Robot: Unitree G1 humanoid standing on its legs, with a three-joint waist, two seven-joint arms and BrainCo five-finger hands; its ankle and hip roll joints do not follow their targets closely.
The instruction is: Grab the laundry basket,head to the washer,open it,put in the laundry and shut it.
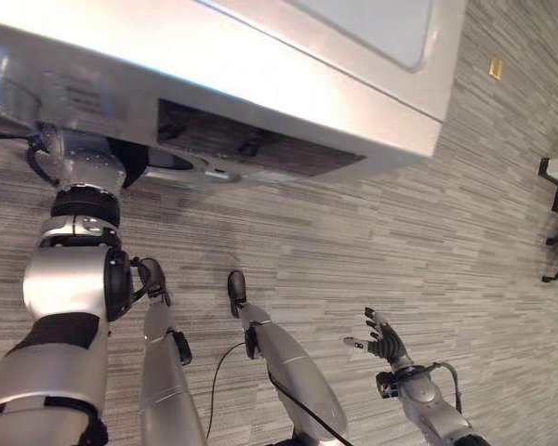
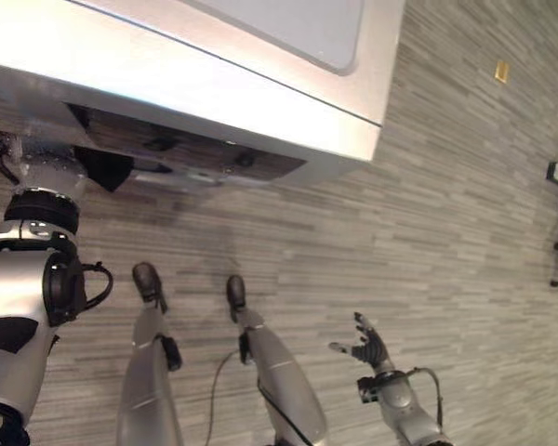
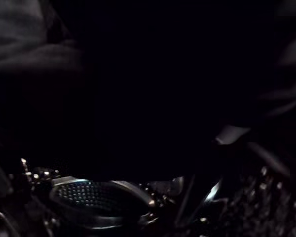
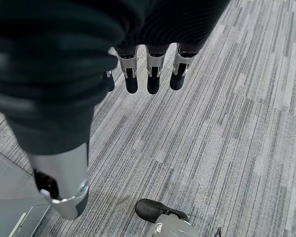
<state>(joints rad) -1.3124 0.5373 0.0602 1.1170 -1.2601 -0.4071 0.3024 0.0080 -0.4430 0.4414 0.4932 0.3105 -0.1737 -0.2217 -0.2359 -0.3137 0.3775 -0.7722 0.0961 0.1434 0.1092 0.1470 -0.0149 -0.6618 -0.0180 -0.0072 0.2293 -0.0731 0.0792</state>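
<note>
One arm, the left, reaches into the washer [image 1: 260,65] at upper left of the head views; its hand's state I cannot tell. The right hand [image 1: 383,342] hangs released at lower right over grey carpet [image 1: 465,214].

I stand in a laundry corner of some office-like room: a white washer [image 1: 260,84] before me, grey striped carpet [image 1: 428,260] underfoot

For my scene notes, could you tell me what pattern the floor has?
The floor is grey with fine streaked stripes, clearest in the right wrist view.
</note>
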